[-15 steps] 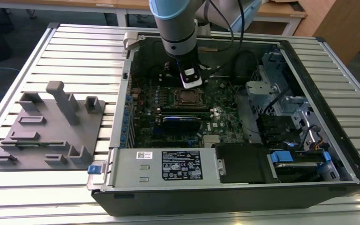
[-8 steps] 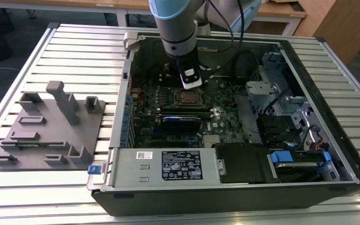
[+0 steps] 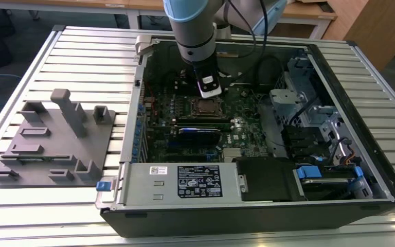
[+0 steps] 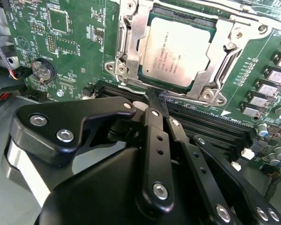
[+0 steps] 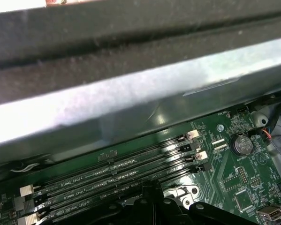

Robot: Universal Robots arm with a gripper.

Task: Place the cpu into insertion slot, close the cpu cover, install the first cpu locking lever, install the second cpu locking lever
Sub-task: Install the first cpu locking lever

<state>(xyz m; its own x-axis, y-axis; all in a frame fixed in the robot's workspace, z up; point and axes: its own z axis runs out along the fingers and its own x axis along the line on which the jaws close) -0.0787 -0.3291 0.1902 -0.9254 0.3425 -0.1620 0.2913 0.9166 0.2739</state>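
Observation:
The cpu (image 4: pixel 175 51) lies flat in the insertion slot (image 3: pixel 204 106), its pale metal top showing through the window of the cpu cover (image 4: pixel 128 42), which lies down over it. A thin wire locking lever (image 4: pixel 131 87) runs along the socket edge nearest my gripper. My gripper (image 4: pixel 154 96) is shut, its black fingers pressed together with the tips at that lever. In the exterior view the gripper (image 3: pixel 210 92) hangs just above the socket, inside the open computer case.
Long black memory slots (image 4: pixel 210 122) lie beside the socket, right under my fingers (image 5: pixel 152 194). The case wall (image 5: pixel 131 98) rises close behind them. The grey power supply box (image 3: pixel 180 182) fills the case's near side. A grey fixture plate (image 3: pixel 53 144) sits on the table at the exterior view's left.

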